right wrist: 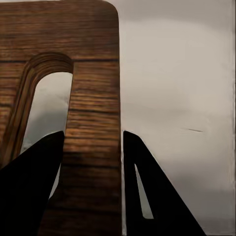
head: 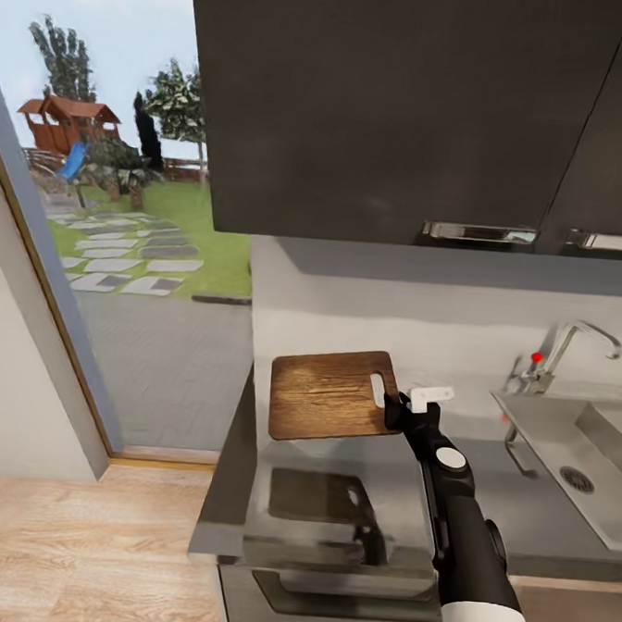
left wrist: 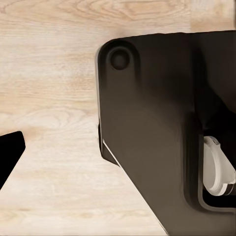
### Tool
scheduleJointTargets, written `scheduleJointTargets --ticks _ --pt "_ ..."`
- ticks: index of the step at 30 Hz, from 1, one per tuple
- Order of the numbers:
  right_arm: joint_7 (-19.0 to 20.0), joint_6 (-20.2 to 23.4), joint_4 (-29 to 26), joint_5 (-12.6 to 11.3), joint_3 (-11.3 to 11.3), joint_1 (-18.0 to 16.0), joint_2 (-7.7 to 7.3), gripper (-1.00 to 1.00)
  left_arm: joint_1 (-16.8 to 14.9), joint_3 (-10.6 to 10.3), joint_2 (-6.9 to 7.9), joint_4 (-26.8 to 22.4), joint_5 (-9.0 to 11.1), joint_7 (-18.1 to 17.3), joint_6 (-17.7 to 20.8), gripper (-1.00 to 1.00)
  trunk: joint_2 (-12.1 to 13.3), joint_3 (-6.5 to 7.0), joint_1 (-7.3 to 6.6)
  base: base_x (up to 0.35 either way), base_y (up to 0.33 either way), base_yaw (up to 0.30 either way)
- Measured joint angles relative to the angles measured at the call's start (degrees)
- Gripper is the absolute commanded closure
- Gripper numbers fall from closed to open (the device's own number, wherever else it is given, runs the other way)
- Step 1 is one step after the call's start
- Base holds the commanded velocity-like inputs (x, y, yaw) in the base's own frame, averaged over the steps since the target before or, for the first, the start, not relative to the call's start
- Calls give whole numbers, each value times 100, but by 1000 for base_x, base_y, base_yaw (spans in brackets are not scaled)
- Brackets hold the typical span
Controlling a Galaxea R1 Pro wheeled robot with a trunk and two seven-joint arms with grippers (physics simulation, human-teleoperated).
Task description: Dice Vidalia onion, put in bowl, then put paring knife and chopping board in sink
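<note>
So the dark upper cabinets [head: 399, 113] hang low over everything, which leaves just a band of open space between their bottom edge and the grey countertop [head: 243, 492]. The counter's left end stops right by a big glass door with wooden floor [head: 81, 545] beside it, so there's free room on that side. Over to the right is the steel sink [head: 605, 480] with its chrome tap [head: 578, 344].

The chopping board [head: 333, 394] is up in the air above the counter, roughly level, clear of the wall behind it; you can see its reflection on the glossy top underneath. The right arm reaches up and forward from the bottom of the head view, and the right gripper [head: 399, 412] is pinching the board's short edge next to the handle slot, one finger [right wrist: 29, 182] through the slot and the other outside the edge.

The left gripper [left wrist: 7, 152] only pokes in as one dark fingertip above the floor, so can't tell if it's spread or closed.
</note>
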Motion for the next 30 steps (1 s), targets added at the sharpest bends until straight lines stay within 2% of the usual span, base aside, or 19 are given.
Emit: scheduleJointTargets --ticks 11,13,16,30 --pt "-8 94 151 15 -35 17 -1 100 -3 -10 -128 -4 0 15 -7 -100 0 0 -3 -81 -249 0" --pt "-8 169 161 16 -41 18 0 100 -3 -10 -229 10 0 21 -8 -100 0 0 -3 -1 -261 0" --pt "-8 390 163 23 -50 18 0 100 -3 -6 -292 60 -4 28 -8 -100 0 0 -3 0 -260 0" --pt "-8 546 166 21 -54 18 0 100 -5 1 -315 97 0 33 0 -100 0 0 -3 0 -259 2"
